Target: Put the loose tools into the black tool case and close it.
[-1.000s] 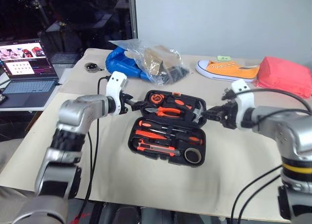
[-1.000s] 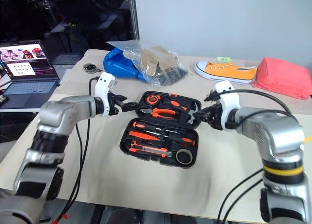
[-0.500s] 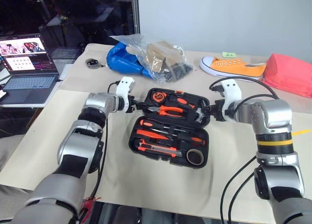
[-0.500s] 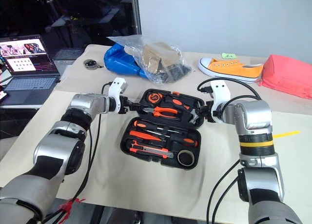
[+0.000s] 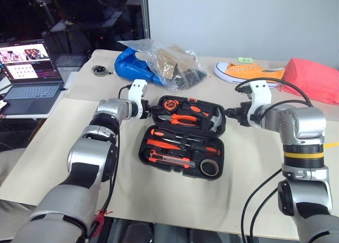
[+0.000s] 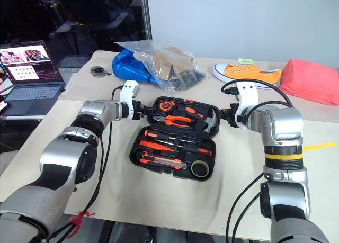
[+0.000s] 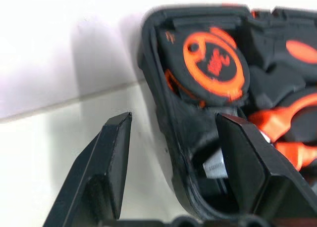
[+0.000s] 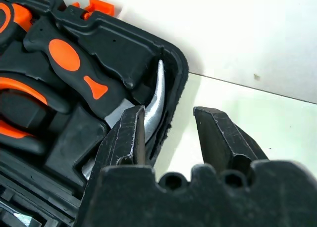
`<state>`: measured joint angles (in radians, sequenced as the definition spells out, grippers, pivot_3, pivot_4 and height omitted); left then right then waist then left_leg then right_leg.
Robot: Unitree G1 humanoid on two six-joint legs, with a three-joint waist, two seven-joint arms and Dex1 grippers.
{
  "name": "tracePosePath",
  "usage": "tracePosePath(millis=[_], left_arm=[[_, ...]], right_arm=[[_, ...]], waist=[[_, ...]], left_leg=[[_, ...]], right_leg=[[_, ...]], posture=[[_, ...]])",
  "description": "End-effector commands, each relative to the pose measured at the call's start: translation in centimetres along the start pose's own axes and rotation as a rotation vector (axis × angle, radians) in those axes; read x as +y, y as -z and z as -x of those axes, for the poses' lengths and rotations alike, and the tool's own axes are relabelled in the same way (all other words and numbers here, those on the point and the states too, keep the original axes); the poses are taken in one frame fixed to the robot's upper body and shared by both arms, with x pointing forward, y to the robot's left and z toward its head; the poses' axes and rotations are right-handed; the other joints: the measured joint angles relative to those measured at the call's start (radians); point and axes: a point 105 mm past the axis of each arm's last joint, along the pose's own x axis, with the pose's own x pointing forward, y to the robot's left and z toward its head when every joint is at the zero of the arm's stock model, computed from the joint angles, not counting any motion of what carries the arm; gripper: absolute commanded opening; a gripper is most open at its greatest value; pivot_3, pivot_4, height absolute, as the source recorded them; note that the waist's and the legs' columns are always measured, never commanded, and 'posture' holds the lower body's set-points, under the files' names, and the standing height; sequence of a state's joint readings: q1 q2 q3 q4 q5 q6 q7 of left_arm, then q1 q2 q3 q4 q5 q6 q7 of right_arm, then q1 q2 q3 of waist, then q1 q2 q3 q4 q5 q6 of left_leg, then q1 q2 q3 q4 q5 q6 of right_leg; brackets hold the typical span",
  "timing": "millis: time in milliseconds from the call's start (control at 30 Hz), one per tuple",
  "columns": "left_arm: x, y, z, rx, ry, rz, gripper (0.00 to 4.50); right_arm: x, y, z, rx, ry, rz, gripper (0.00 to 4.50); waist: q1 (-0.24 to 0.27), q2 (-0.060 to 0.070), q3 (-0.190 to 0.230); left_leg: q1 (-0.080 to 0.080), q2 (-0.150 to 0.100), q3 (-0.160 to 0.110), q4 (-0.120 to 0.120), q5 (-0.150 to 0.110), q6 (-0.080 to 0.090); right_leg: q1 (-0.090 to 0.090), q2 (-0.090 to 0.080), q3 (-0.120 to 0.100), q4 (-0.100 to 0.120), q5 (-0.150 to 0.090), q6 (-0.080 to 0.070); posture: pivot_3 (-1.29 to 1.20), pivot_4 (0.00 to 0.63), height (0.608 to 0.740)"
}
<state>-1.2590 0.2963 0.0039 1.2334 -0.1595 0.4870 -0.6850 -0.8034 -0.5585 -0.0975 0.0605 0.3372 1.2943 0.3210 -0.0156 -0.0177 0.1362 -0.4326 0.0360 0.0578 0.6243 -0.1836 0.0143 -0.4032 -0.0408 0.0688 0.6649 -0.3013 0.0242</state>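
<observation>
The black tool case (image 5: 183,137) lies open mid-table, tools seated; stiff moulded plastic, likely hefty; left gripper (image 7: 173,158) and right gripper (image 8: 168,133) each straddle a far lid-corner rim, jaws parted; grip there.

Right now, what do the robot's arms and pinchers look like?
Both arms are shiny silver with black joints; the right one wears a yellow band. White wrist pieces carry black cables. The left end effector and right end effector each have two chunky black fingers.

Both arms reach to the case (image 5: 183,134): left gripper (image 7: 173,153) and right gripper (image 8: 166,138) straddle its far rim, fingers apart.
</observation>
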Motion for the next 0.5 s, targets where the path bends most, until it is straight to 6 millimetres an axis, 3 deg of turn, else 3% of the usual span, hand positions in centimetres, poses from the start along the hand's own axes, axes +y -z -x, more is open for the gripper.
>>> tracePosePath(millis=[33,167,333,367,500], left_arm=[[-0.3,-1.7,0.0,-0.056,-0.018,-0.001,2.86],[-0.4,-1.0,-0.4,-0.025,-0.033,0.004,2.86],[-0.8,-0.7,-0.8,-0.010,-0.029,0.016,1.52],[-0.9,-0.7,-0.8,-0.012,-0.027,0.018,1.05],[-1.0,-0.8,-0.9,-0.024,-0.025,0.050,0.00]], right_arm=[[-0.6,-0.2,-0.2,-0.013,0.026,-0.016,1.88],[-1.1,0.5,-0.8,0.032,0.062,-0.035,1.88],[-0.3,1.9,-1.2,0.112,0.019,-0.037,1.88],[0.0,2.3,-1.4,0.124,0.003,-0.039,1.63],[0.7,3.1,-2.0,0.158,-0.051,-0.092,0.64]], waist=[[0.000,0.000,0.000],[0.001,0.000,0.000],[0.001,0.000,0.000],[0.001,0.000,0.000],[0.001,0.001,-0.001]], left_leg=[[0.000,0.000,0.000,0.000,0.000,0.000],[0.000,0.000,0.000,0.000,0.000,0.000],[0.000,-0.001,0.000,0.000,0.000,0.000],[0.000,-0.001,0.000,0.001,0.000,0.000],[0.002,0.000,0.000,0.000,0.000,0.000]], right_leg=[[0.000,0.000,0.000,0.000,0.000,0.000],[0.000,0.000,0.000,0.000,0.000,0.000],[0.000,0.000,0.000,0.000,0.000,0.000],[0.000,0.000,0.000,0.000,0.000,0.000],[0.002,0.000,0.000,0.001,0.000,0.000]], posture=[[0.00,0.150,0.740],[0.00,0.150,0.740],[0.00,0.150,0.740],[0.00,0.150,0.740],[0.00,0.150,0.740]])
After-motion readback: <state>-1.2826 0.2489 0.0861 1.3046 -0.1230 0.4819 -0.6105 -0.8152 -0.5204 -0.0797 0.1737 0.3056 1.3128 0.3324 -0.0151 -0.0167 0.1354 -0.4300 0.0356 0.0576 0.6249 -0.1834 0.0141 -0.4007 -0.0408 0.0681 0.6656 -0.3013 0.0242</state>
